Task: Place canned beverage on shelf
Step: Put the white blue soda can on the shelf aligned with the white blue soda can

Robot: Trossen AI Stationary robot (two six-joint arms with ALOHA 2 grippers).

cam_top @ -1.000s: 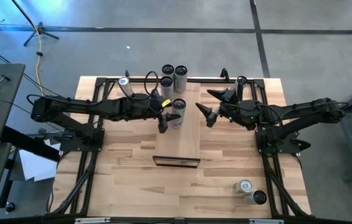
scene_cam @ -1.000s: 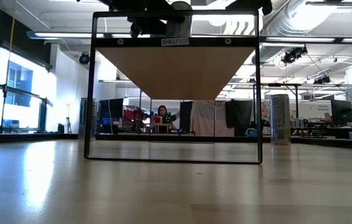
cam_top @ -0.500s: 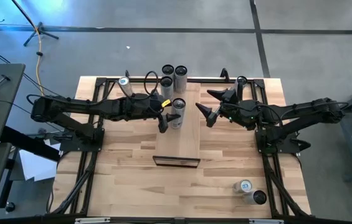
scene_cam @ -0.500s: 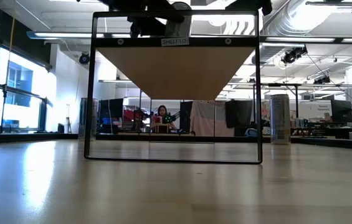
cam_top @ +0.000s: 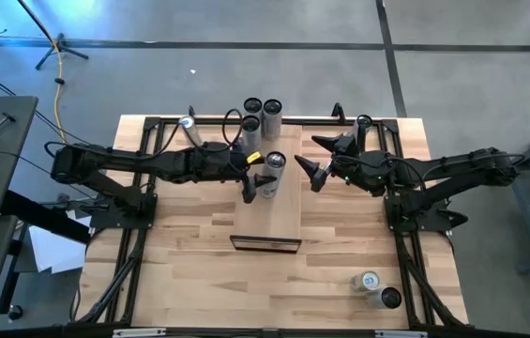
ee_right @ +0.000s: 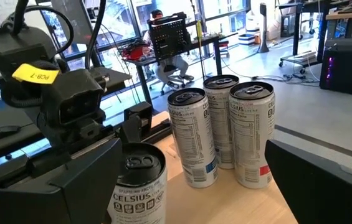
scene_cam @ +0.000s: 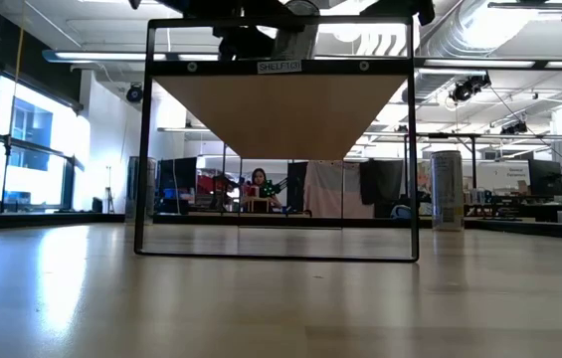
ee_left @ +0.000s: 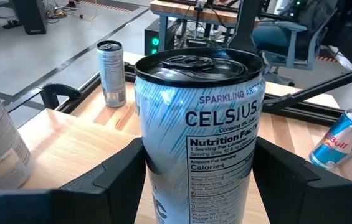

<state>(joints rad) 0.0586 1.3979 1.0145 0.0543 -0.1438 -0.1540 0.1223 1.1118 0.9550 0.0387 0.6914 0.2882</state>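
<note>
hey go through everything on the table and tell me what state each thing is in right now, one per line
Celsius can: upright on the shelf, between the left gripper's fingers.
Left gripper: around the Celsius can, fingers spread either side.
Right gripper: open, holding nothing, beside the shelf.
Shelf: raised on its frame, four cans standing on it.
Three cans: upright, grouped at the shelf's far end.
Two cans: at the table's near right corner, both upright.
</note>
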